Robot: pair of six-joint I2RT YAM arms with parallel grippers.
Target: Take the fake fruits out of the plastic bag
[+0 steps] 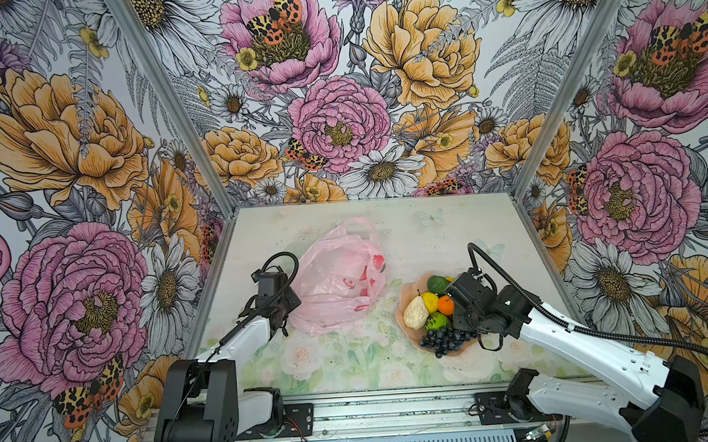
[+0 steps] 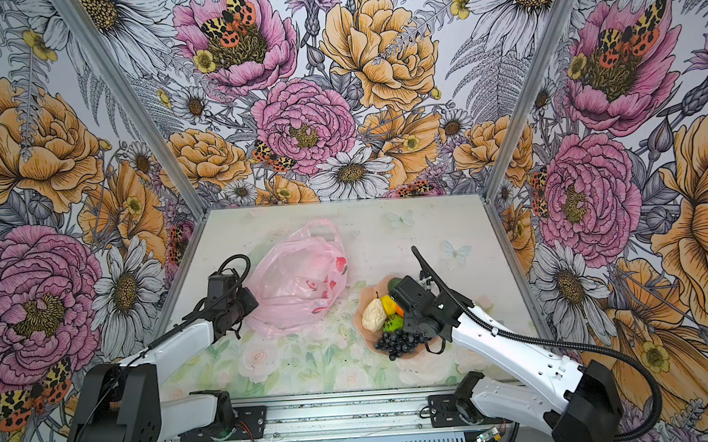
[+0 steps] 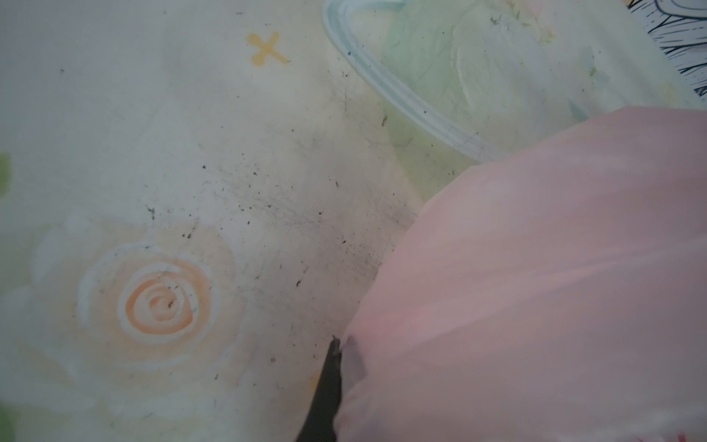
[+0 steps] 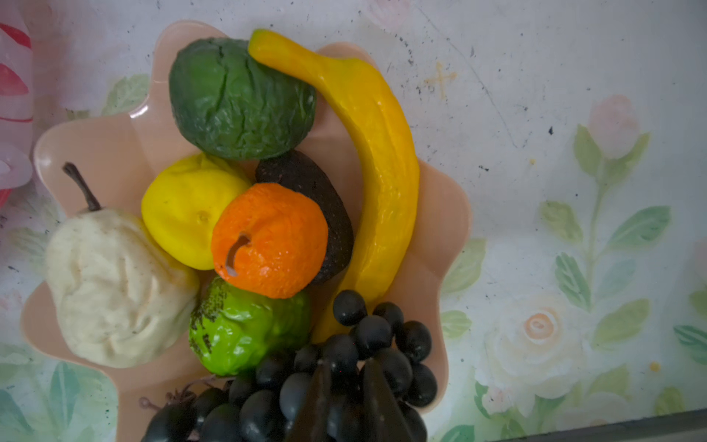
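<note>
My left hand (image 3: 344, 344): pinching bag (image 3: 535, 287), apart from dish (image 4: 451, 214).
My right hand (image 4: 347, 367): slightly parted over dish's grapes (image 4: 375, 333).
Risk: lifting could snag grapes, dragging them off dish.

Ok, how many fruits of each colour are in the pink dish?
Yellow: 2, banana and lemon
Green: 2, dark green fruit and bright green fruit
Orange: 1, orange
Cream: 1, pear
Dark: 2, brown-black fruit and grape bunch, counted as one
Total: 8
</note>
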